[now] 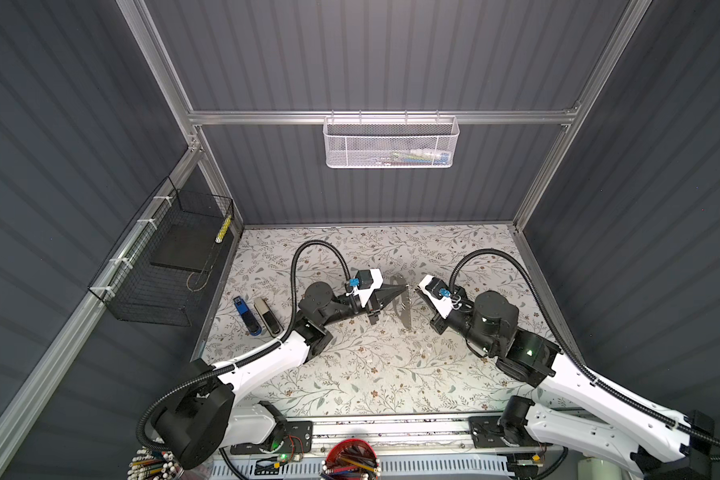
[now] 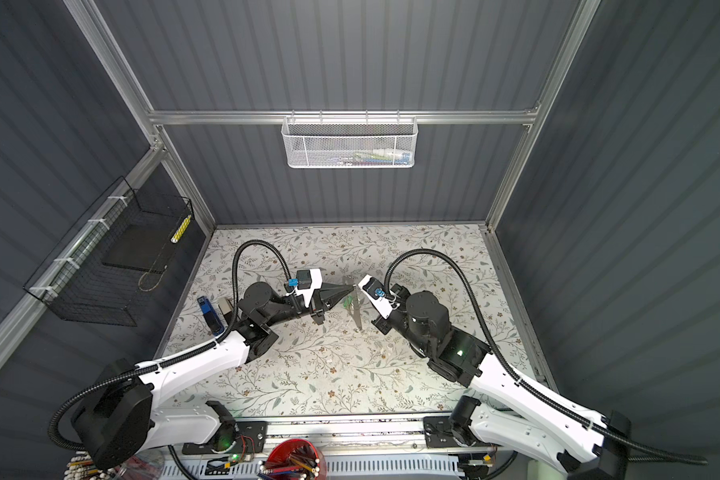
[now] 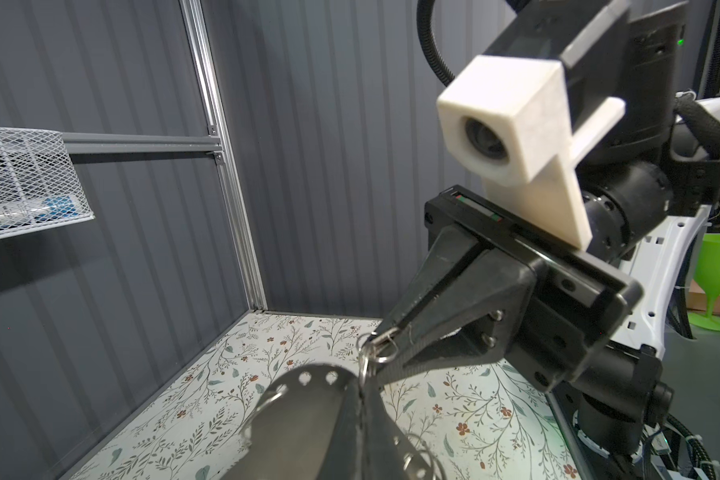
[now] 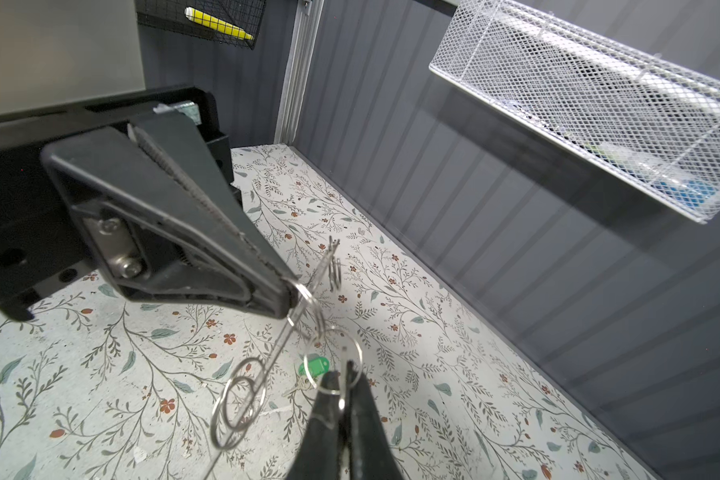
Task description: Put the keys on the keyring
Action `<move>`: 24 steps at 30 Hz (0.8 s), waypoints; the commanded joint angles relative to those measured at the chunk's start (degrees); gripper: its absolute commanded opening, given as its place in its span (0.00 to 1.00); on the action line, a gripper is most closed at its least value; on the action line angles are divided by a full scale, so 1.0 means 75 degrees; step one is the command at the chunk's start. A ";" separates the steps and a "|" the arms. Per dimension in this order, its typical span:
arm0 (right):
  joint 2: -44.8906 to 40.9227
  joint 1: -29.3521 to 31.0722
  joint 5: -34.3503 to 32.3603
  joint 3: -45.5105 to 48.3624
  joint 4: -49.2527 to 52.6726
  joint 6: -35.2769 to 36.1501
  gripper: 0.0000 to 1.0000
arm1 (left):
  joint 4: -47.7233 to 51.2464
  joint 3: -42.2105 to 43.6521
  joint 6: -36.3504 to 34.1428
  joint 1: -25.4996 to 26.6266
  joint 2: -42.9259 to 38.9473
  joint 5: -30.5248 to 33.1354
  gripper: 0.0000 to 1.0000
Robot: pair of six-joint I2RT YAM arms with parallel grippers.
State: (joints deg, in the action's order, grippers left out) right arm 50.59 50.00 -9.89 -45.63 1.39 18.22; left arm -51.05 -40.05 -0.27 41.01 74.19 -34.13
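- Noted left gripper [image 4: 285, 297] clamped shut on keyring [image 1: 405, 313], held on edge mid-frame in both top views.
- Noted right gripper [image 3: 387, 338] pinching a metal loop [image 4: 360, 355] at its rim.
- Saw green-tagged key [image 4: 313, 368] just beside; hanging or lying, cannot tell.
- Logged blue stapler [image 1: 246, 316] at centre left.

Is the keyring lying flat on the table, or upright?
Upright: the keyring is clamped by the left tool; right tool pinches a loop.

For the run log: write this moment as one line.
left gripper: shut on keyring | right gripper: shut on its loop | keyring: held between both grippers | green-tag key: in neither gripper
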 commanded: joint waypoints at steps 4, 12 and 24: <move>0.0128 -0.0034 0.0024 -0.0115 0.0076 0.0060 0.00 | 0.0169 -0.0099 -0.0225 0.0024 -0.0071 -0.0147 0.00; 0.0271 -0.0696 0.0974 -0.0545 0.1316 -0.0109 0.00 | 0.0944 0.0157 -0.0133 -0.0229 -0.0324 0.0797 0.34; 0.3101 -0.1188 0.2859 -0.2178 0.3049 0.0847 0.00 | 0.3903 -0.0019 0.0753 -0.0523 -0.1203 0.4384 0.65</move>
State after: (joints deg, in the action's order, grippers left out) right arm 71.09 41.19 6.35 -59.88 20.75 21.98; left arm -29.74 -38.52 3.55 37.34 67.09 -10.55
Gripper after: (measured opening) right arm 0.064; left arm 0.641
